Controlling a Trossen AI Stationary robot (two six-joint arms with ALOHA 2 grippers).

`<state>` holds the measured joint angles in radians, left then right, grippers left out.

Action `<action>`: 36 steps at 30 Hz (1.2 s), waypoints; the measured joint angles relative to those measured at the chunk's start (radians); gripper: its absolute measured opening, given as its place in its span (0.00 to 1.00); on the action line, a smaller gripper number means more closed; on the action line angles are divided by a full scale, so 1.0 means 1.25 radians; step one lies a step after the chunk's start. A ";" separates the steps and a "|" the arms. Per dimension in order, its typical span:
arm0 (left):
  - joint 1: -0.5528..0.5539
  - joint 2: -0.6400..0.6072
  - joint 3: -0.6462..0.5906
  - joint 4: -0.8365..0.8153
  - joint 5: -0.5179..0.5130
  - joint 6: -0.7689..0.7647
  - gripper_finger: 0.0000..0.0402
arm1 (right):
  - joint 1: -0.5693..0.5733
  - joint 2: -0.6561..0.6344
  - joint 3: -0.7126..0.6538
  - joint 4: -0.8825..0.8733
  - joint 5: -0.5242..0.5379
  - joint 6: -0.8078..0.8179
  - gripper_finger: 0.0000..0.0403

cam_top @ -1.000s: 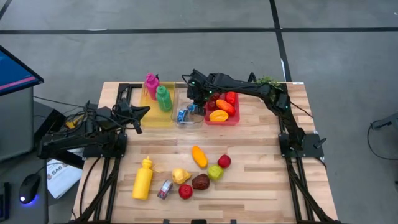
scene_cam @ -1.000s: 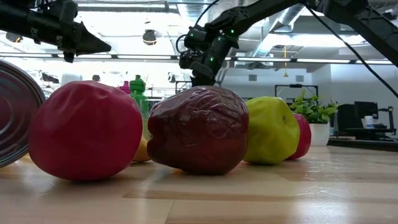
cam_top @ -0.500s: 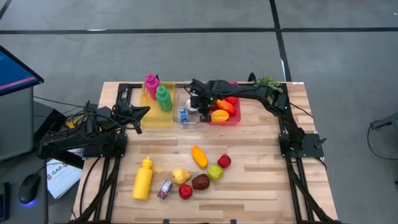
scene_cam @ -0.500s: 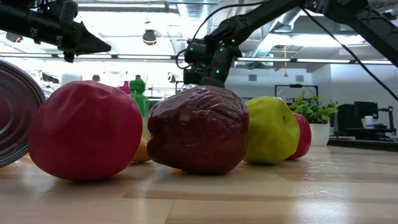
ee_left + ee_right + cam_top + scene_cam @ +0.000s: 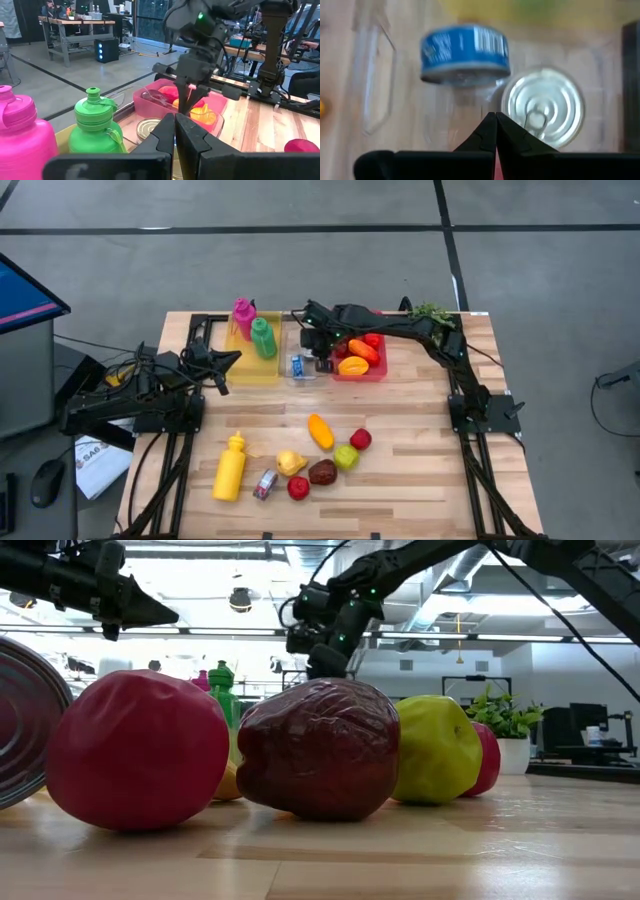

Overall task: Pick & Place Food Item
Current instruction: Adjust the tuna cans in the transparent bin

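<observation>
Lying nearest on the wooden slat desk are loose plastic foods: a wrinkled dark red piece, a glossy red ball, a lime apple, a yellow bottle. Farther back, the clear tub holds a blue-labelled tin on its side and a ridged silver tin upright. The right gripper hovers over it, fingers pressed together, empty. The left gripper, also closed, waits beside the yellow tray. The red tray is partly hidden by the arm.
</observation>
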<state>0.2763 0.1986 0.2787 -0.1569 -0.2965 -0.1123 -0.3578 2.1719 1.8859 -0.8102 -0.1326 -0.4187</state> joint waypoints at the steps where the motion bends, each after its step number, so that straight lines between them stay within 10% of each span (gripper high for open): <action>1: 0.000 0.000 0.000 0.000 0.000 0.000 0.01 | 0.004 -0.001 0.004 0.004 -0.001 0.000 0.00; 36: 0.000 0.000 0.000 0.000 0.000 -0.104 0.01 | 0.031 0.002 0.005 0.087 -0.067 0.161 0.00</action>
<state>0.2764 0.1986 0.2787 -0.1566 -0.2970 -0.2428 -0.3191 2.1738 1.8915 -0.7015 -0.2160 -0.2169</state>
